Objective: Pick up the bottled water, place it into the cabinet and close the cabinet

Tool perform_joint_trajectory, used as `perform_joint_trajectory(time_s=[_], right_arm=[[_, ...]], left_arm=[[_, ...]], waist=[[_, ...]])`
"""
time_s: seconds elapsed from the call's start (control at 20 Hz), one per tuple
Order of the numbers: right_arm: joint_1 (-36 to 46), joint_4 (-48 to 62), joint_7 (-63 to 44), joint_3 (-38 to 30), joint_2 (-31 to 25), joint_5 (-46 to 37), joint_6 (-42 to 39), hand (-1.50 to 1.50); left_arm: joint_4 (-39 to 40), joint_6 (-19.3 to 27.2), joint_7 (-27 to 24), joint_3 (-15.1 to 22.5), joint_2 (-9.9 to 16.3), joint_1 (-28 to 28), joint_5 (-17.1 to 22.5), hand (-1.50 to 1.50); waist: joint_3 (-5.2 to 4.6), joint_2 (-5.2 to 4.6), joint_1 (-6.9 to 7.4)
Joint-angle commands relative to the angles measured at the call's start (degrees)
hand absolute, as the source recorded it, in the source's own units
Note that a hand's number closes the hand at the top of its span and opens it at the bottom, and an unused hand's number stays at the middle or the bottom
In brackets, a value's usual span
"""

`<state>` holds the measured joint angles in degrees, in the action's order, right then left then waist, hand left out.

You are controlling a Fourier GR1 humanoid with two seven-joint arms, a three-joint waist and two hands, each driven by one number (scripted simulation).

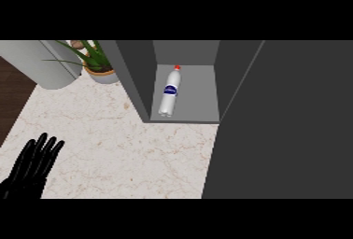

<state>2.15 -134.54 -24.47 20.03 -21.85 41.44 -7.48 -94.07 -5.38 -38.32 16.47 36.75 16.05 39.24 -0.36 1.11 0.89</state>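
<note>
Inside, the bottled water point(169, 91) lies in the cabinet point(135, 79); the left hand point(33, 163) rests open, fingers straight.

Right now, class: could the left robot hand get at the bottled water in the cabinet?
Probably yes. The left robot hand is held open above the counter, and the cabinet stands open toward it with nothing lying between it and the bottled water.

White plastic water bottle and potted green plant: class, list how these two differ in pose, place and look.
1. The white plastic water bottle with the red cap lies on its side; the potted green plant stands upright.
2. The bottle is inside the open grey cabinet; the plant sits on the pale marble counter, left of the cabinet.
3. The bottle is white with a blue label; the plant has spiky leaves in a pale pot.

No hand touches either.
</note>
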Motion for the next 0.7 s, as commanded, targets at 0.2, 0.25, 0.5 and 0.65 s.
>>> perform_joint_trajectory(time_s=[0.2,0.25,0.5,0.65], right_arm=[[15.4,-2.1,-4.8,15.3,6.2,-19.1,13.0,1.50],[17.2,-0.7,-5.6,17.7,8.3,-21.3,15.7,1.50],[29.8,12.6,-9.3,26.3,21.3,-31.5,25.6,1.50],[35.9,16.9,-7.3,30.5,21.6,-31.3,36.6,1.50]], left_arm=[[-5.3,-1.8,2.9,-3.6,4.7,2.5,3.4,-1.50],[-5.6,-1.9,3.1,-3.5,4.9,3.2,3.5,-1.50],[-8.2,-4.3,2.9,-5.6,6.8,5.3,4.8,-1.50],[-11.1,-2.9,4.8,-7.1,7.7,5.9,6.0,-1.50]], waist=[[-0.11,0.35,0.30],[-0.08,0.26,0.16],[-0.01,-0.23,1.16],[0.13,-0.38,1.45]])
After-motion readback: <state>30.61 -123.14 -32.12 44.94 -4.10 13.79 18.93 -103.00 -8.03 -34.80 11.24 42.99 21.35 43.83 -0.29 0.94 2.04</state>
